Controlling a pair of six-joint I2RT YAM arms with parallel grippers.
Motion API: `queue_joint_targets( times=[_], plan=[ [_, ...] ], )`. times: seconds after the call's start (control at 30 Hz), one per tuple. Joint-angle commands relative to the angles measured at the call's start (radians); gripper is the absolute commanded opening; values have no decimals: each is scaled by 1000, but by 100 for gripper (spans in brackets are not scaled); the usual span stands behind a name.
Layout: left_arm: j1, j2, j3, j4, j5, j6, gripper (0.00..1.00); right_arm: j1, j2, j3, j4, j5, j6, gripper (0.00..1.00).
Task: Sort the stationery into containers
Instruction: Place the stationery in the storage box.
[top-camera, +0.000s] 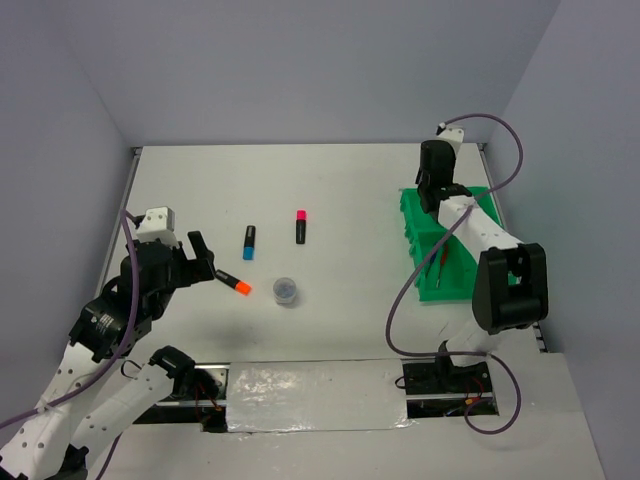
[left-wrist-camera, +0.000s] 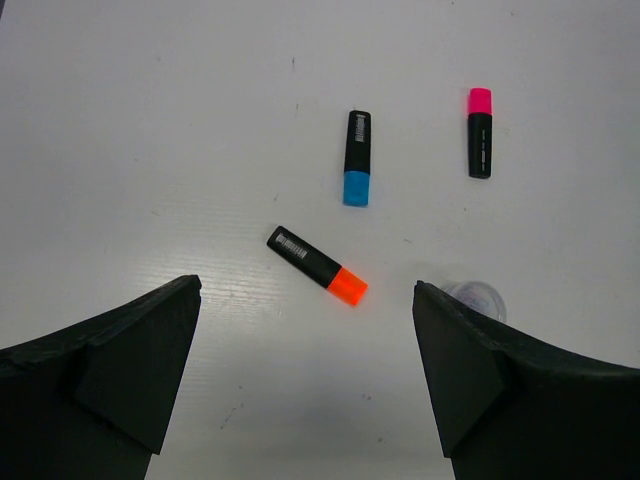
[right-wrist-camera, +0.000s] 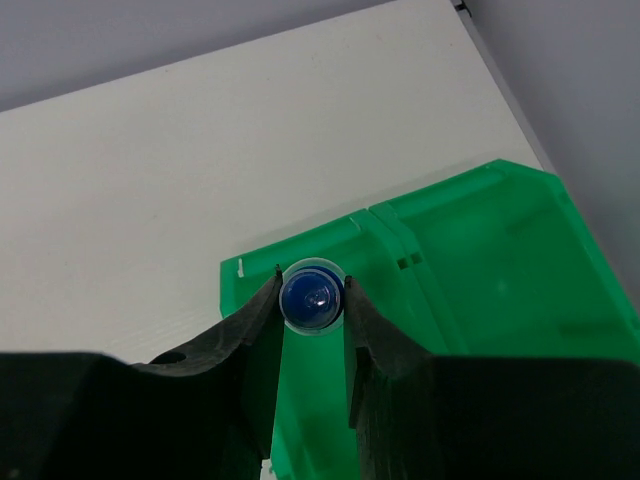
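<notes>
My right gripper (right-wrist-camera: 311, 288) is shut on the blue-capped clear bottle (right-wrist-camera: 312, 298), held over the far left compartment of the green tray (right-wrist-camera: 500, 270); in the top view this gripper (top-camera: 432, 190) hangs over the tray (top-camera: 420, 235). My left gripper (left-wrist-camera: 305, 300) is open and empty above the table, just short of the orange-capped highlighter (left-wrist-camera: 317, 265). The blue-capped highlighter (left-wrist-camera: 357, 158), the pink-capped highlighter (left-wrist-camera: 480, 132) and the round clear jar (left-wrist-camera: 478, 297) lie beyond it. In the top view they are the orange (top-camera: 232, 282), blue (top-camera: 249, 241), pink (top-camera: 300, 226) and jar (top-camera: 286, 290). Thin pens (top-camera: 443, 262) lie in the tray.
The table's right edge and the side wall run close beside the tray. A shiny strip (top-camera: 315, 395) lies between the arm bases at the near edge.
</notes>
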Motion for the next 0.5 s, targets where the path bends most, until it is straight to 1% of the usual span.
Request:
queue_joint_targets(
  times=[0.0,0.17,0.27,0.3,0.37,0.43,0.47],
  plan=[
    [1,-4,-10,43,10,28,99,-19,68,54,12,-26,38,5],
    [1,-1,-10,46,15,29,99,-29,106,35,21,-38,76,6],
    [1,3,-10,45,17,29,99,-33,135,34,13,-52,89,9],
    [1,5,-10,45,17,29,99,-36,142,35,13,-49,90,12],
    [1,5,-10,45,18,29,99,-38,152,42,10,-41,98,15],
    [1,3,-10,46,20,32,99,-42,162,46,7,-40,101,22],
    [1,2,-10,46,20,32,99,-42,162,43,-8,-37,107,26]
  ],
)
